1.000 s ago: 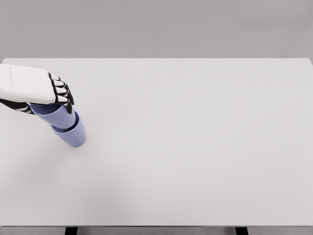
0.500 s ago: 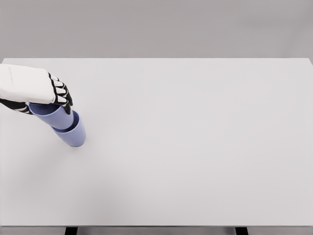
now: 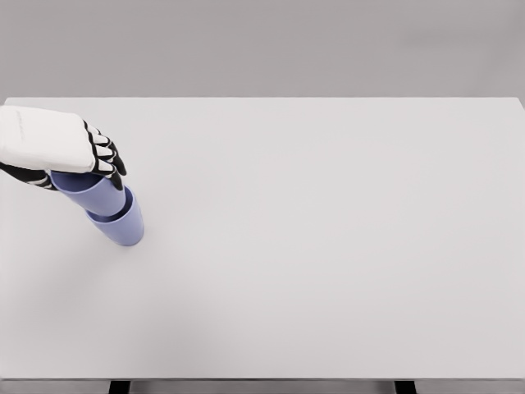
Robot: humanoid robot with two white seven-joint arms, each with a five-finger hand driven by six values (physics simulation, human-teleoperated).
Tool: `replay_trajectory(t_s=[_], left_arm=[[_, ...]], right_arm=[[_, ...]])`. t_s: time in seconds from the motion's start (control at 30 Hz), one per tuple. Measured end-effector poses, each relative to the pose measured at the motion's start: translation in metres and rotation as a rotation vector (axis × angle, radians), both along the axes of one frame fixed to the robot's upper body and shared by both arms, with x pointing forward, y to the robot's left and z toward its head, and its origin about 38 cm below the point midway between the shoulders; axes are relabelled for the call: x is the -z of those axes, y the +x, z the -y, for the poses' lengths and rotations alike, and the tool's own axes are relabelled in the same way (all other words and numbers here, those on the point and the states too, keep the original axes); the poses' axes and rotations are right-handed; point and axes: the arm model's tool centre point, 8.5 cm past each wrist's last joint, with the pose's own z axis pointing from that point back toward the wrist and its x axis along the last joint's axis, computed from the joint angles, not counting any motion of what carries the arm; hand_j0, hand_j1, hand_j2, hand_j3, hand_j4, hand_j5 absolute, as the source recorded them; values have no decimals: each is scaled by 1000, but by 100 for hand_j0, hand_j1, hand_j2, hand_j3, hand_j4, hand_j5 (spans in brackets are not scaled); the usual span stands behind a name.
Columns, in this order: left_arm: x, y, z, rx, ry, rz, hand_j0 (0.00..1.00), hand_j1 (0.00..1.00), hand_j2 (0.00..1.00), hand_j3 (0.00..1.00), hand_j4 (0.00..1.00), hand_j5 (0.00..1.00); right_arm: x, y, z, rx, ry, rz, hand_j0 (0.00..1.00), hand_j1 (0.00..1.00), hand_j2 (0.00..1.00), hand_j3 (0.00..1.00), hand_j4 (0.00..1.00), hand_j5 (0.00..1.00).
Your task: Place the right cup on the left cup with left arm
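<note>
Upper blue cup sits nested in the lower blue cup at nine o'clock; left hand, fingers curled, grips its rim to seat it

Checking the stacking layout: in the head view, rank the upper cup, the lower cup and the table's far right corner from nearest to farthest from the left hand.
1. upper cup: directly under the left hand, in its fingers.
2. lower cup: just below and right, holding the upper cup's base.
3. far right corner: across the table, farthest.
</note>
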Motion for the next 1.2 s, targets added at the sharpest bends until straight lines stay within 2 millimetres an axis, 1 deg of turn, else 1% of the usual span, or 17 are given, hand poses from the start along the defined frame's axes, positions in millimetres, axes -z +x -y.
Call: replay_trajectory(t_s=[0.33, 0.8, 0.83, 0.87, 0.9, 1.1, 1.2], left_arm=[[0, 0, 0, 3, 9, 5, 86, 86, 86, 86, 86, 86], [1, 0, 1, 6, 10, 3, 87, 87, 87, 87, 87, 87], [0, 0, 1, 6, 10, 5, 89, 89, 89, 89, 89, 89], [0, -1, 1, 6, 9, 6, 95, 95, 95, 95, 95, 95], [-1, -1, 1, 6, 7, 9, 100, 100, 100, 100, 100, 100], [-8, -2, -1, 3, -2, 24, 100, 100, 100, 100, 100, 100], [-15, -2, 0, 2, -18, 38, 100, 100, 100, 100, 100, 100]], right_arm=[[0, 0, 0, 0, 0, 0, 100, 100, 100, 100, 100, 100], [0, 0, 0, 0, 0, 0, 100, 100, 100, 100, 100, 100], [0, 0, 0, 0, 0, 0, 100, 100, 100, 100, 100, 100], [0, 0, 0, 0, 0, 0, 100, 100, 100, 100, 100, 100], [0, 0, 0, 0, 0, 0, 100, 100, 100, 100, 100, 100], [0, 0, 0, 0, 0, 0, 100, 100, 100, 100, 100, 100], [0, 0, 0, 0, 0, 0, 100, 100, 100, 100, 100, 100]])
